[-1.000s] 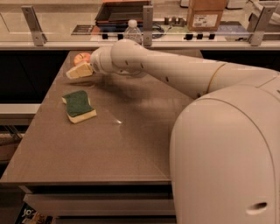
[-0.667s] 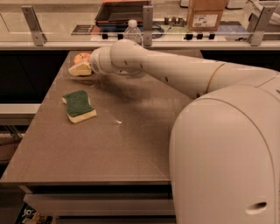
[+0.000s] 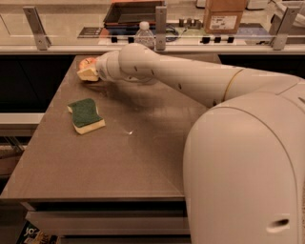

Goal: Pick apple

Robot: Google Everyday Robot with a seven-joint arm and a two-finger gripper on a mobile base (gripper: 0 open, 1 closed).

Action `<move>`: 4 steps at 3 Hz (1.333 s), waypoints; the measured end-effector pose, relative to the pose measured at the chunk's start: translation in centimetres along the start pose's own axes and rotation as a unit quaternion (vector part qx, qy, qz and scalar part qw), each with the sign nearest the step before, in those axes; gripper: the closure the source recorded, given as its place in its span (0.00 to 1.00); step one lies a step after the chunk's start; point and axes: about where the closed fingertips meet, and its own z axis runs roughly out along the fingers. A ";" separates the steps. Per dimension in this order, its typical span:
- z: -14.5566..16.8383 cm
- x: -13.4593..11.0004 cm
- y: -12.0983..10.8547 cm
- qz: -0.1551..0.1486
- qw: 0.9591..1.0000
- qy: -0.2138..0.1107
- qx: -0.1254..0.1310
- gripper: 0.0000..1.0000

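The apple [image 3: 86,63] is a small red-orange round shape at the table's far left corner, mostly hidden behind the end of my arm. My gripper [image 3: 89,72] is at the end of the white arm, which reaches across the table from the right. It sits right at the apple, with a cream-coloured part low in front of it. I cannot tell whether the apple is held or only touched.
A green and yellow sponge [image 3: 86,115] lies on the brown table [image 3: 119,157], left of centre. A water bottle [image 3: 144,34] stands behind the arm at the table's back edge. A cardboard box [image 3: 224,16], a dark tray [image 3: 136,12] and metal posts are on the counter beyond.
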 end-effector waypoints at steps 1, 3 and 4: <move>0.1 0.0 0.2 0.000 1.000 0.000 -0.002 0.92; 0.0 -0.5 0.3 0.001 1.000 -0.009 -0.015 1.00; -1.0 -1.4 -0.2 0.003 0.999 -0.032 -0.034 1.00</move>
